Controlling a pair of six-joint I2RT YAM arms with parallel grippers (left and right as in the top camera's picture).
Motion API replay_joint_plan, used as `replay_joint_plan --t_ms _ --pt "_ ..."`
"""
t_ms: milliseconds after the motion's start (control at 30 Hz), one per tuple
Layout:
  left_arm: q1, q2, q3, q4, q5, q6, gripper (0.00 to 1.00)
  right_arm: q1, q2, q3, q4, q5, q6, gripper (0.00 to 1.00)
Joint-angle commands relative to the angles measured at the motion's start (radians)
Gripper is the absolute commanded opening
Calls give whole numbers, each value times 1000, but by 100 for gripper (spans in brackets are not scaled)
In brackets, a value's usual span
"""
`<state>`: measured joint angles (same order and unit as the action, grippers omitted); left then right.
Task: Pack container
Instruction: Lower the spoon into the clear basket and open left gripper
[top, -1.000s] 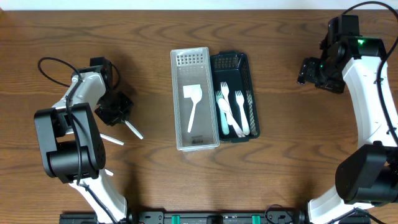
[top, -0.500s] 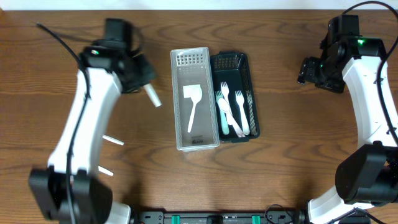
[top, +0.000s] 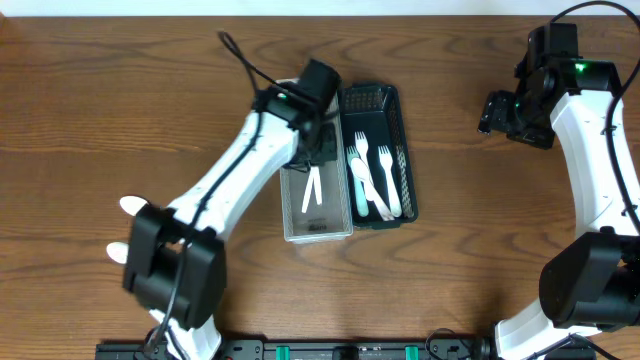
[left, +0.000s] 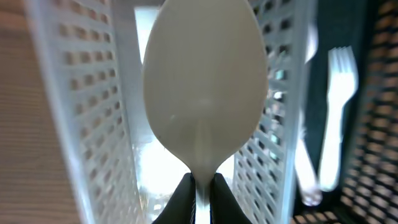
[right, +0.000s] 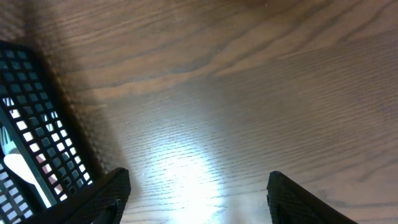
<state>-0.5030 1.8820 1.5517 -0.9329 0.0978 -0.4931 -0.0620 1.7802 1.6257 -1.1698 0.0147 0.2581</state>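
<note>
My left gripper (top: 318, 150) hangs over the far half of the white slotted container (top: 318, 230). It is shut on the handle of a white plastic spoon (left: 202, 93), whose bowl fills the left wrist view between the container's walls (left: 93, 106). Below the arm, the handle of a white utensil (top: 311, 190) lies in that container. Beside it stands a black slotted container (top: 385, 100) holding white forks (top: 375, 180). My right gripper (top: 495, 112) stays far right above bare wood, open with nothing between its fingers (right: 106, 196).
Two more white spoons (top: 133, 206) (top: 118, 252) lie on the wooden table at the left, near the left arm's base. A corner of the black container (right: 31, 124) shows at the left of the right wrist view.
The left arm has swung from the table's left side across to above the white container, carrying the spoon. The right arm has not moved.
</note>
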Motion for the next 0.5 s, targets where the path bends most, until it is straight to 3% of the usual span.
replay_joint_plan --t_ms 0,33,67,133,200,300,467 --pt "4 -3 -2 3 -20 38 7 -4 6 -5 -1 4 -12 74" --pt "8 -12 0 2 -20 53 12 -4 6 -5 0 4 -12 74" --pt "11 -23 2 2 -20 67 25 -4 6 -5 0 4 -13 74" --pt "20 -55 5 3 -20 99 60 -4 6 -5 0 4 -13 74" --pt "33 -98 5 0 -20 129 62 -4 6 -5 0 4 -13 74" --pt "69 -176 5 -16 -33 167 75 -4 6 -5 0 5 -13 74" --pt "196 -323 5 -108 -187 119 79 -4 6 -5 0 13 -13 74"
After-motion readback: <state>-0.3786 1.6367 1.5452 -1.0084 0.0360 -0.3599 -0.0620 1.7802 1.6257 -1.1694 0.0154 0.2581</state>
